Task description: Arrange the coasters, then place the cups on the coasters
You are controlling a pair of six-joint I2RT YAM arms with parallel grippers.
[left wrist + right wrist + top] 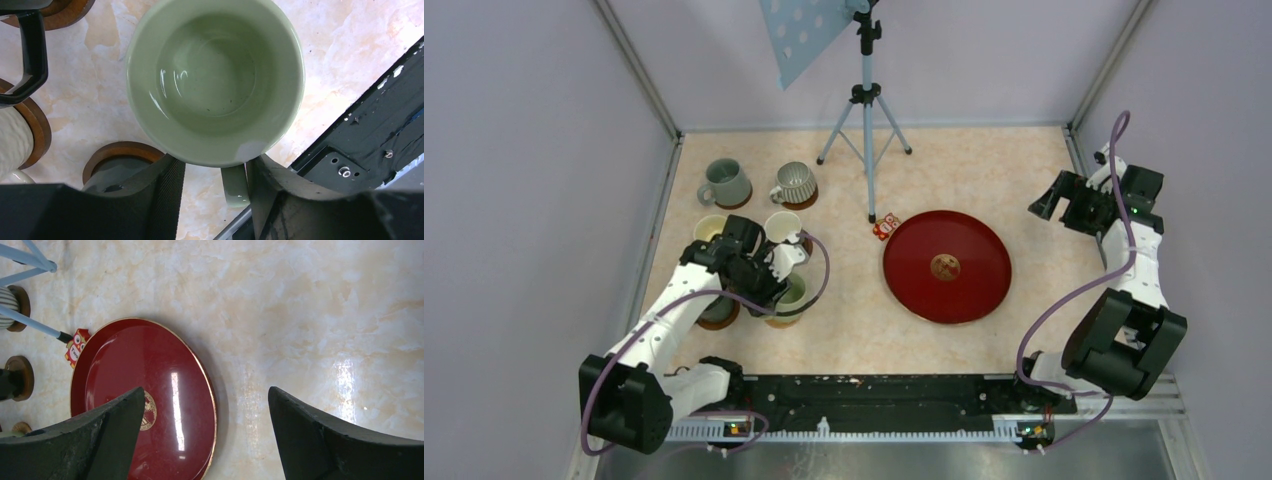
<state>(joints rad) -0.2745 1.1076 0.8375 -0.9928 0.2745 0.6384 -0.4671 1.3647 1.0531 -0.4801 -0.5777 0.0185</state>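
Your left fingers (167,192) stand apart on either side of the handle (235,185) of the pale green mug (215,75). A gap shows on one side, so nothing is pinched. The mug likely sits free on its coaster (776,320) in the near-left cluster. Your right fingers (100,440) gape wide and empty at the far right, by the red tray (125,360). The surface (300,315) is pale and marbled. Lilac walls (524,150) enclose it, with a tripod (865,110) at the far side.
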